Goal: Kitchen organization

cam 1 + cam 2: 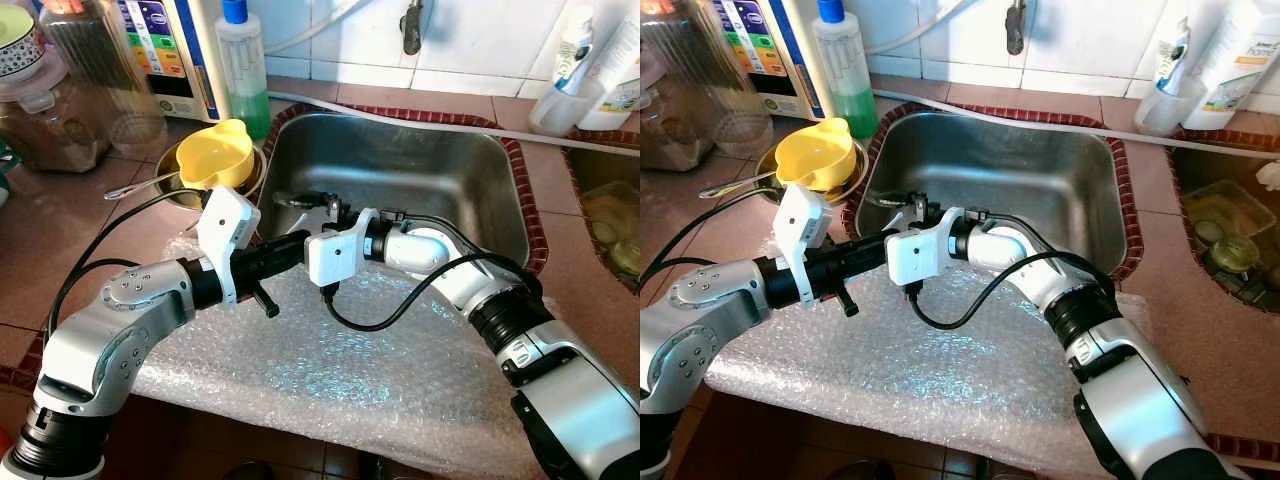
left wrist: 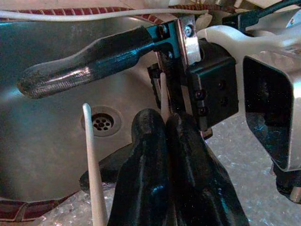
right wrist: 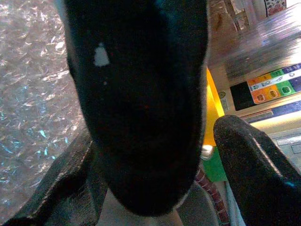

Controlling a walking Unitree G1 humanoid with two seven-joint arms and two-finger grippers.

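Both arms meet over the front left rim of the steel sink (image 1: 440, 170). My left gripper (image 2: 164, 120) is shut on a thin white stick (image 2: 162, 92) that stands up between its fingertips. A second white stick (image 2: 92, 165) leans beside it over the basin. My right gripper (image 1: 300, 205) reaches in from the right, open, with one black finger (image 2: 84, 61) stretched above the drain. Its white wrist housing (image 1: 338, 256) covers the left gripper's tip in the eye views. In the right wrist view a large black shape (image 3: 141, 103) sits close between its fingers.
A bubble wrap sheet (image 1: 330, 370) covers the counter in front of the sink. Left of the basin, a yellow scoop (image 1: 215, 155) rests in a metal pan (image 1: 172, 188). A green soap bottle (image 1: 243, 70), jars (image 1: 50, 120) and a white cup (image 1: 560, 105) stand behind.
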